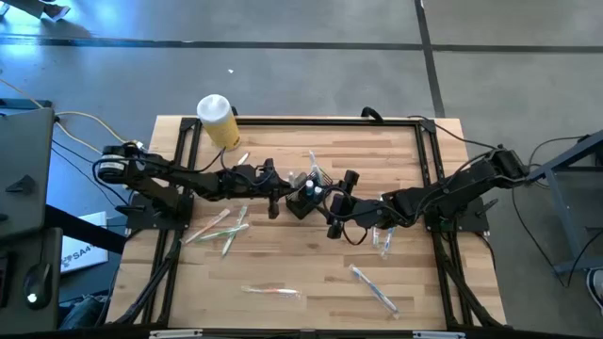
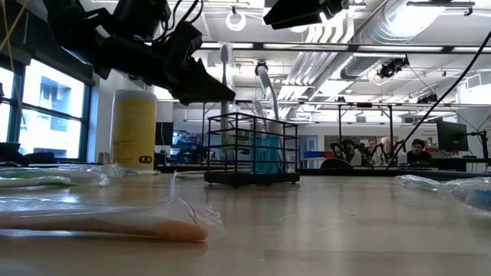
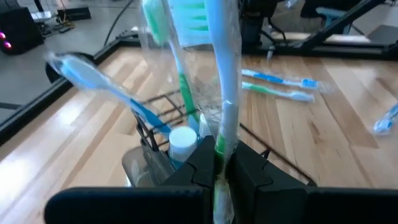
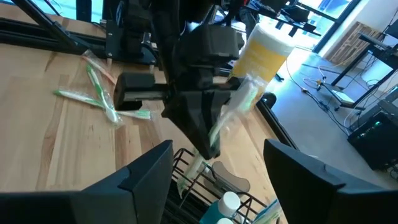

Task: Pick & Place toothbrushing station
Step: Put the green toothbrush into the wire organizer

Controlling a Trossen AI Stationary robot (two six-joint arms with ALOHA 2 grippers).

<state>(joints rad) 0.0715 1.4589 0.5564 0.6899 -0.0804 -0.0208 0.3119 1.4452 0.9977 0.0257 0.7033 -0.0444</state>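
Observation:
The toothbrushing station, a small black wire caddy (image 1: 306, 200) (image 2: 252, 149), stands on its base mid-table. It holds a blue toothbrush (image 3: 93, 74) and a white-capped tube (image 3: 183, 140). My left gripper (image 1: 280, 196) (image 4: 208, 146) hovers just over the caddy's left side, shut on a plastic-wrapped green-and-white toothbrush (image 3: 221, 93) (image 4: 239, 106). My right gripper (image 1: 335, 202) stands open at the caddy's right side, its fingers (image 4: 146, 174) wide apart and touching nothing. My left gripper pinches the wrapped toothbrush's handle (image 3: 219, 149) between its two fingers, which lie across it and come from the table's left, slanting slightly down. The brush stands nearly upright, head (image 3: 186, 15) on top. Its lower end is down inside the caddy, visible below the fingers.
A yellow jar with a white lid (image 1: 219, 121) stands at the far left. Loose wrapped toothbrushes (image 1: 382, 240) lie left of the caddy (image 1: 221, 226), near the front edge (image 1: 273, 292) (image 1: 375, 287) and under my right arm.

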